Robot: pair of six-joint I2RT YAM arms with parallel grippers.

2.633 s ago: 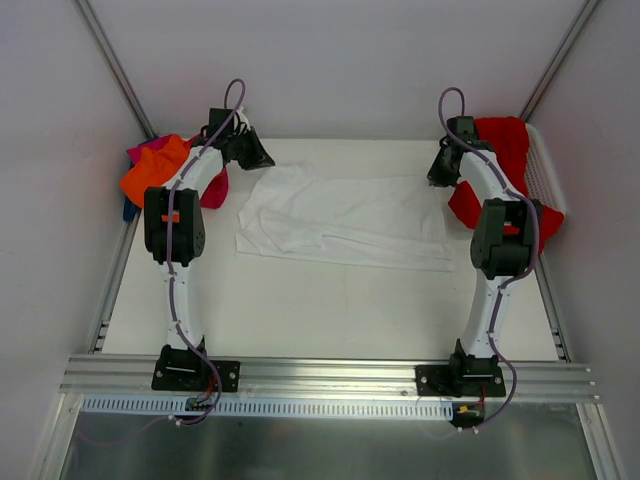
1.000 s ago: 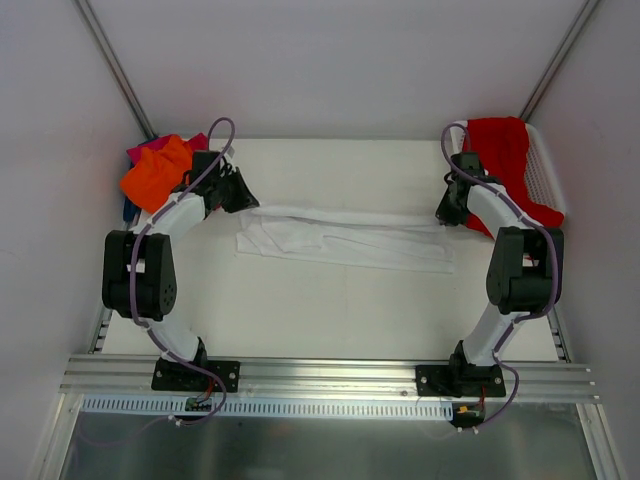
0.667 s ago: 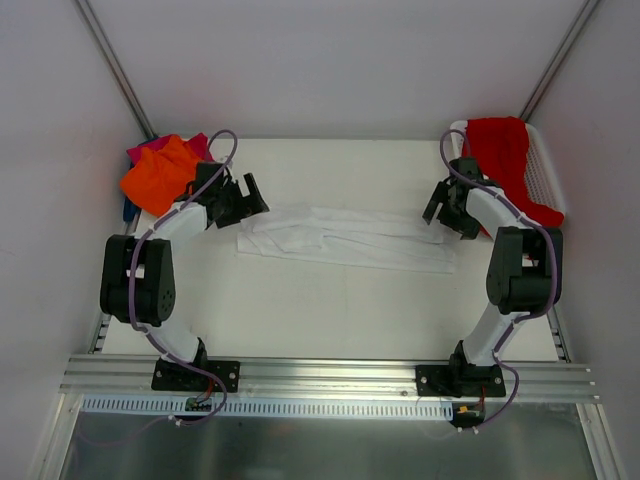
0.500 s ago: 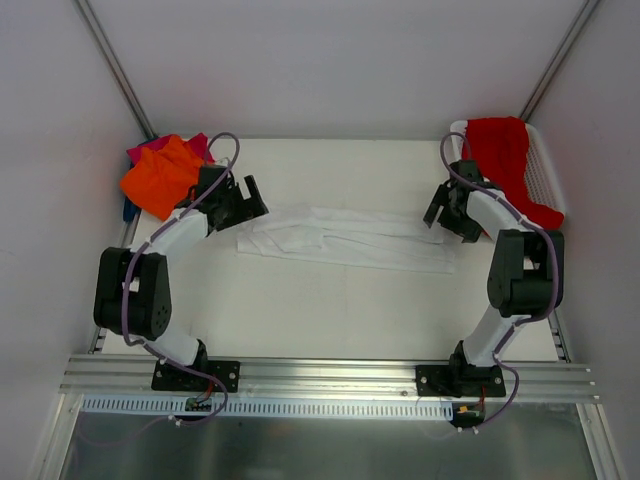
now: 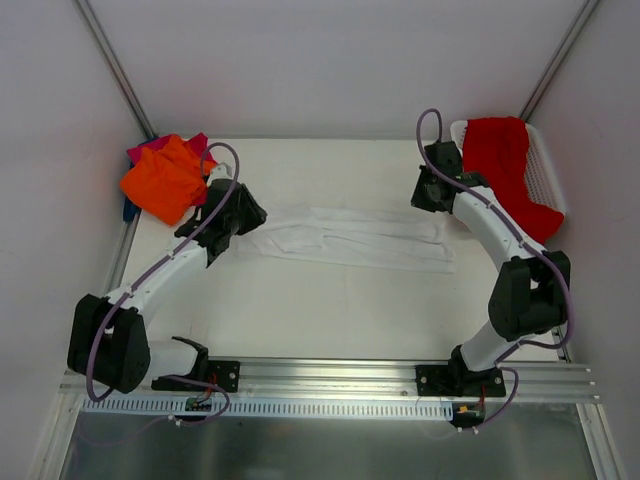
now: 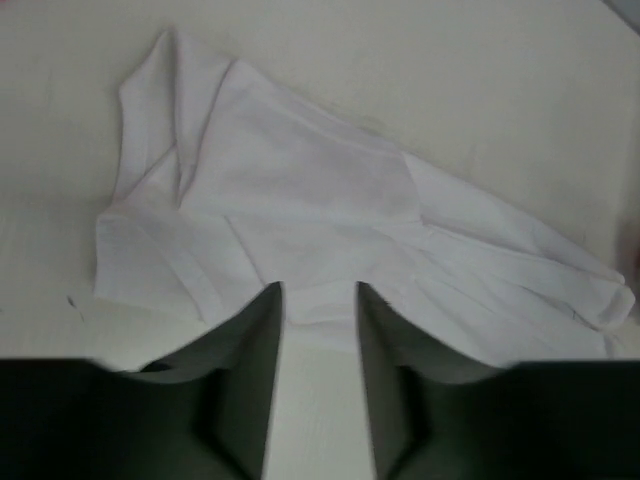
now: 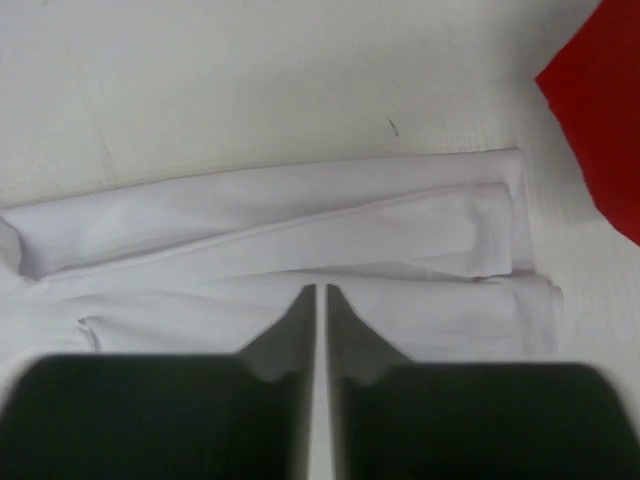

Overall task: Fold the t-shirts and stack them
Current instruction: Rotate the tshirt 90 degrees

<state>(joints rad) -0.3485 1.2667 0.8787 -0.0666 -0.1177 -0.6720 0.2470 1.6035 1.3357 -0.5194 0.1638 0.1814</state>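
The white t-shirt (image 5: 350, 237) has been folded into a strip and released. At its ends the left gripper (image 6: 320, 290) sits half-open and the right gripper (image 7: 321, 290) nearly closed, both empty. Pinching only one layer could undo the fold.

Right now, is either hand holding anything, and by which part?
Nothing is held: the white t-shirt lies flat on the table, left hand open, right hand shut.

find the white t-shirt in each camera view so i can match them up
Top external: the white t-shirt is a long folded strip at centre.
Left wrist: its left end fills the centre, just beyond the open left tool.
Right wrist: its right end bands the middle, beyond the shut right tool.
Shared landmark: the red t-shirt, right of it in the top and right wrist views; absent from the left wrist view.
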